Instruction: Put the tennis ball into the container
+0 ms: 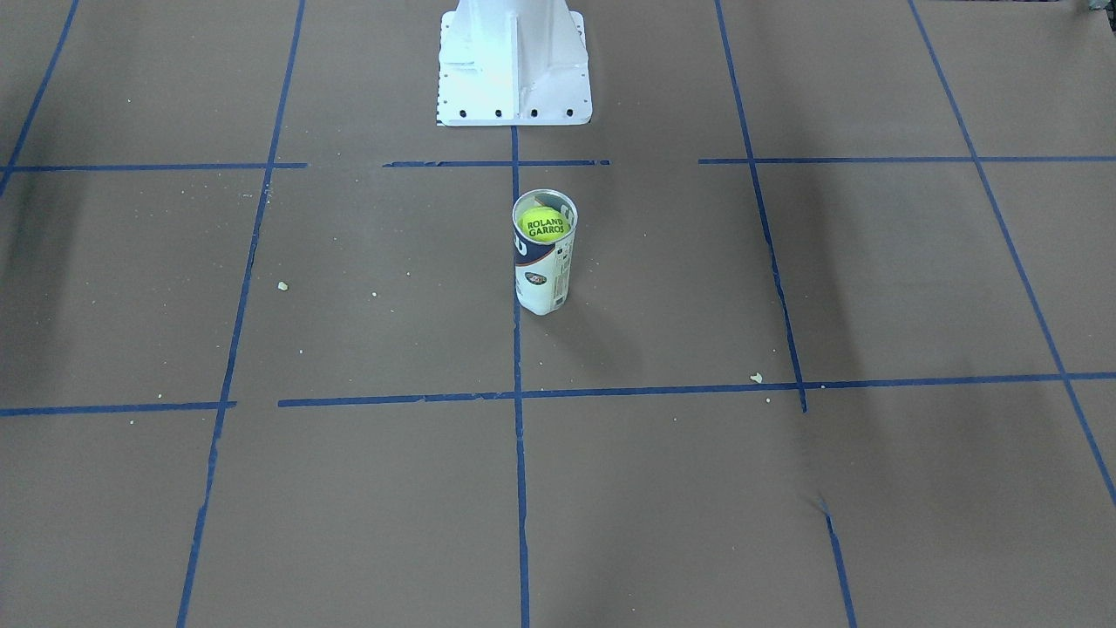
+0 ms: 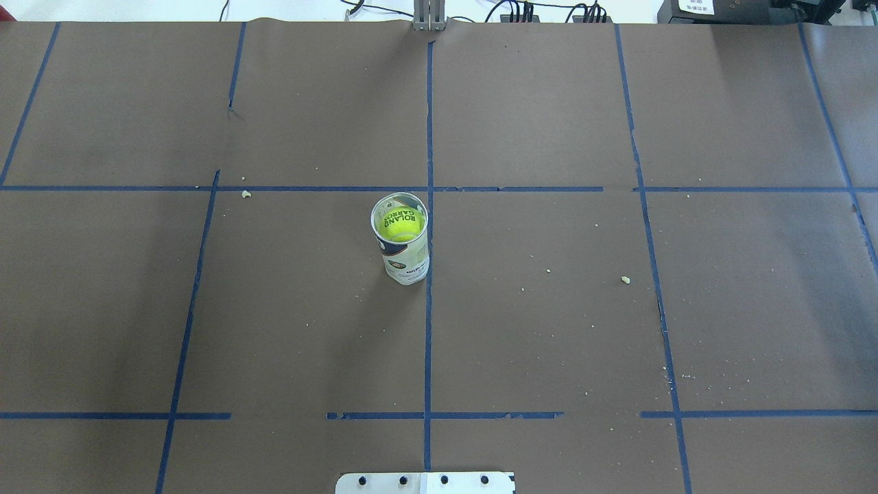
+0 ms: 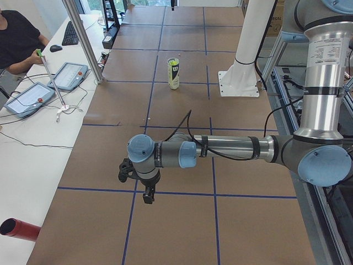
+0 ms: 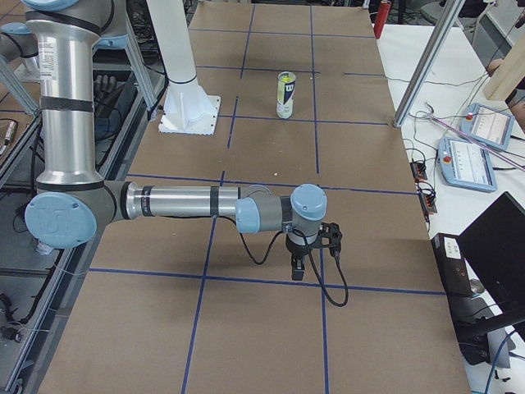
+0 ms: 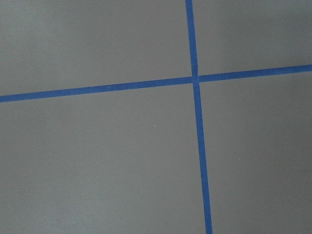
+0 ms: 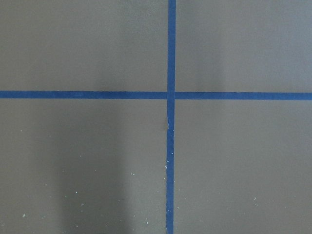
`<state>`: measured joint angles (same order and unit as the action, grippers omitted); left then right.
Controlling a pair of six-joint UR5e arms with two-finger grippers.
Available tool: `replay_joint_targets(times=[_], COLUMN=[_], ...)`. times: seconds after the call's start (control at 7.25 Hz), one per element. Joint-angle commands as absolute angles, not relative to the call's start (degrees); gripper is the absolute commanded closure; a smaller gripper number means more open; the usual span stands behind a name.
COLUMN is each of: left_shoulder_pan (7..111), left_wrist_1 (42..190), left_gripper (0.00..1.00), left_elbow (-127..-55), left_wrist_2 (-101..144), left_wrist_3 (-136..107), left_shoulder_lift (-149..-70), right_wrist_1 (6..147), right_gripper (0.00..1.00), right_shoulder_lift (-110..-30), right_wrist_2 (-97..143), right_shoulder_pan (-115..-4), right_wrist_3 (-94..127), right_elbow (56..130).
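Tennis ball point(image 1: 544, 225) inside upright container point(image 1: 542, 283), left gripper point(image 3: 148, 196) and right gripper point(image 4: 298, 271) well apart from container, cannot tell jaws' state

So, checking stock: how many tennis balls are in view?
1: the tennis ball, inside the upright container near its rim; more could be hidden below, behind its label.

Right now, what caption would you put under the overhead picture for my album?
A tennis ball sits inside the upright container on the brown table crossed by blue tape lines.
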<state>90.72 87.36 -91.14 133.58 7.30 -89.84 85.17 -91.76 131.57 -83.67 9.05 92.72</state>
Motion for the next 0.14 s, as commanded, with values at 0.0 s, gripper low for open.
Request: replay_joint_targets(times=[0.0], left_shoulder_pan=[91.3], left_wrist_1=[87.4], left_gripper=[0.00], left_elbow=[-91.3], left_wrist_2=[133.5], left_wrist_3=[7.3], left_shoulder_lift=[-89.9], right_wrist_1=[85.2], right_gripper=[0.00], right_shoulder_lift=[-91.8], right_wrist_2=[131.6], right_shoulder_pan=[-83.7], right_wrist_3=[9.1], right_elbow=[92.7])
